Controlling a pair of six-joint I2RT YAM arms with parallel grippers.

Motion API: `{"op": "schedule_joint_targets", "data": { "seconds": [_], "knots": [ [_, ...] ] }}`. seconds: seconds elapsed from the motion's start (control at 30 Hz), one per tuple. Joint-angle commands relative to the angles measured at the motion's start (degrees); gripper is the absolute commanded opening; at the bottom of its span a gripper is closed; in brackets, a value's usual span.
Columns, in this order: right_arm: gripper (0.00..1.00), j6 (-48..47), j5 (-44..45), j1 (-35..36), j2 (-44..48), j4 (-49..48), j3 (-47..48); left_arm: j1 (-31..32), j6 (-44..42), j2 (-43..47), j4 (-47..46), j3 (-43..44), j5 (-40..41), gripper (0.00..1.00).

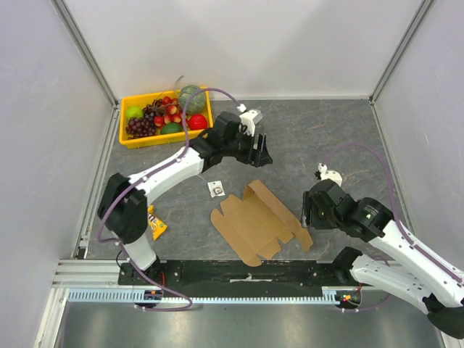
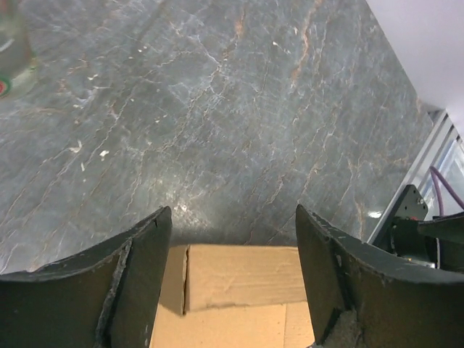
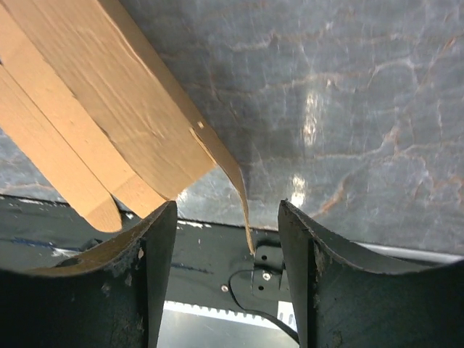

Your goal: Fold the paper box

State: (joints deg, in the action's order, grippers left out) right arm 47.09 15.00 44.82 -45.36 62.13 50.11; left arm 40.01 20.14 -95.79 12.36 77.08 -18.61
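Note:
The paper box [image 1: 259, 221] is a flat brown die-cut sheet near the table's front, with its far flap raised. My left gripper [image 1: 262, 154] hovers just beyond that far flap. In the left wrist view the left gripper [image 2: 232, 210] is open, and the cardboard [image 2: 243, 279] shows low between its fingers, apart from both. My right gripper [image 1: 307, 212] sits at the sheet's right edge. Seen from the right wrist, this gripper [image 3: 227, 206] is open, and a thin flap edge [image 3: 243, 203] of the box [image 3: 109, 109] hangs between the fingers untouched.
A yellow basket [image 1: 123, 139] of fruit stands at the back left. A small white square item [image 1: 215, 188] and a yellow snack packet [image 1: 156, 226] lie left of the sheet. The black base rail [image 1: 239, 274] runs along the near edge. A glass [image 2: 11, 51] stands at the left edge of the left wrist view.

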Motion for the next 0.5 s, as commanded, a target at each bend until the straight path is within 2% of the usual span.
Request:
{"op": "schedule_joint_targets", "data": {
  "seconds": [0.0, 0.2, 0.47],
  "knots": [
    [0.65, 3.9, -3.9, 0.0, 1.2, 2.6, -2.8, 1.3, -6.2, -6.0, 2.8, 5.8, -7.7, 0.73],
    [0.61, 4.2, -4.7, 0.0, 2.2, 1.4, -6.3, 5.3, -9.2, -11.1, 4.7, 8.6, -6.5, 0.72],
    [0.49, 4.5, -5.9, 0.0, 3.1, -5.8, -12.6, 7.5, -9.9, -16.2, 5.7, 10.8, -5.6, 0.70]
  ]
}}
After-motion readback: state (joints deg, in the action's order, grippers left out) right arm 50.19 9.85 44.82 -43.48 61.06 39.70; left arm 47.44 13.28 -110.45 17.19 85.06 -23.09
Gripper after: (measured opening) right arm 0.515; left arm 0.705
